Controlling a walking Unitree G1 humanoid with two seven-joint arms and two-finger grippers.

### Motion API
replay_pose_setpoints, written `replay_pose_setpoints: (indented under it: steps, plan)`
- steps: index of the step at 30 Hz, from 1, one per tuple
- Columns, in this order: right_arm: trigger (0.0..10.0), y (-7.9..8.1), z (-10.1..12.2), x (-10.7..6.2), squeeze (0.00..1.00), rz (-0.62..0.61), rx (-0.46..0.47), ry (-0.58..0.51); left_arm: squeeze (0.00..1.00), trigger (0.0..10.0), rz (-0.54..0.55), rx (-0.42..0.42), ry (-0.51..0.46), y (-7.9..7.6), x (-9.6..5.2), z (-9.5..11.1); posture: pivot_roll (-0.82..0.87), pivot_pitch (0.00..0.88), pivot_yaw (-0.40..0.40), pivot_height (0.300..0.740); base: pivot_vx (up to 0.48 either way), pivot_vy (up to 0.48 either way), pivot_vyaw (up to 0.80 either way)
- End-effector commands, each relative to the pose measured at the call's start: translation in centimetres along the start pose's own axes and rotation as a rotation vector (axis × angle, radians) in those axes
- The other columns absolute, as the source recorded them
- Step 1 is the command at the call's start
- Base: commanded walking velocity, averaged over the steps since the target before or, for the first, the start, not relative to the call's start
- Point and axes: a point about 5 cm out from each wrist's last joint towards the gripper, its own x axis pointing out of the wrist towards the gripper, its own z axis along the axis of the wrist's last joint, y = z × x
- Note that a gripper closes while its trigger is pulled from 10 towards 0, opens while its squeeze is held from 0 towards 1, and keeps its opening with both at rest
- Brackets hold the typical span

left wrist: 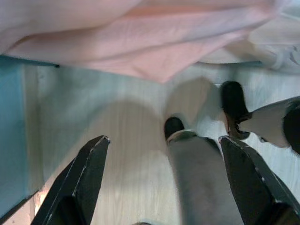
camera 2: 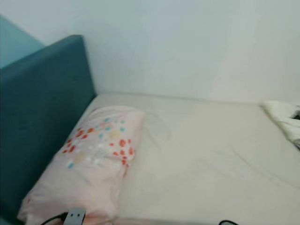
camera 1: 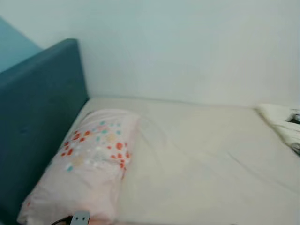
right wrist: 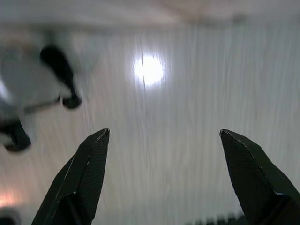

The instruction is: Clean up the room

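Observation:
A pink pillow (camera 1: pixel 91 159) with red and blue dots lies at the head of a bed, against the teal headboard (camera 1: pixel 37 122). The cream sheet (camera 1: pixel 201 164) covers the mattress. A crumpled white cloth (camera 1: pixel 283 124) with dark marks lies at the bed's right edge. In the left wrist view my left gripper (left wrist: pixel 164 143) hangs open above the pale wood floor, below the overhanging pink bedding (left wrist: pixel 140 42). In the right wrist view my right gripper (right wrist: pixel 164 136) hangs open over the floor with nothing between its fingers.
A white wall (camera 1: pixel 187 47) runs behind the bed. My own legs and dark feet (left wrist: pixel 174 126) stand on the floor by the bed's side. A bright light reflection (right wrist: pixel 148 70) shows on the floor.

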Motion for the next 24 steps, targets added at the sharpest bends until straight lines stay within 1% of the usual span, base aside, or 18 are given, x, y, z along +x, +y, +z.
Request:
replay_pose_setpoints:
  steps: [1, 5, 9, 15, 17, 21, 24]
  plan:
    - [10.0, 0.1, 0.9, 0.0, 0.0, 0.004, -0.019, -0.02, 0.0, 10.0, 0.002, 0.006, 0.015, 0.2, 0.0, -0.2, -0.02, 0.0, -0.033, 0.74, 0.0, 0.0, -0.73]
    - [10.0, 0.1, 0.9, 0.0, 0.0, 0.001, -0.006, -0.022, 0.0, 10.0, -0.001, 0.017, 0.031, 0.4, -0.1, -0.6, -0.04, 0.0, -0.02, 0.74, 0.0, 0.0, -0.73]
    - [10.0, 0.0, 0.9, 0.0, 0.0, -0.001, -0.004, -0.023, 0.0, 10.0, 0.0, 0.028, 0.037, 0.3, -0.1, -0.7, -0.03, 0.0, -0.03, 0.74, 0.0, 0.0, -0.73]
    - [10.0, -0.2, 0.8, 0.0, 0.0, 0.0, -0.015, -0.017, 0.0, 10.0, -0.006, 0.029, 0.019, -0.8, 0.2, 0.5, -0.04, 0.0, -0.032, 0.74, 0.0, 0.0, -0.73]
    - [10.0, -0.2, 0.8, 0.0, 0.0, 0.001, -0.012, -0.018, 0.0, 10.0, -0.005, 0.031, 0.018, -0.9, 0.2, 0.6, -0.04, 0.0, -0.032, 0.74, 0.0, 0.0, -0.73]
    - [10.0, -0.1, 0.8, 0.0, 0.0, 0.003, -0.014, -0.022, 0.0, 10.0, 0.015, 0.023, 0.024, -0.4, 0.1, 0.4, -0.02, 0.0, -0.047, 0.74, 0.0, 0.0, -0.72]
    - [10.0, -0.1, 1.0, 0.0, 0.0, 0.003, -0.035, -0.033, 0.0, 10.0, 0.045, 0.013, 0.04, 0.3, 0.0, -0.1, -0.01, 0.0, -0.047, 0.74, 0.0, 0.0, 0.0]
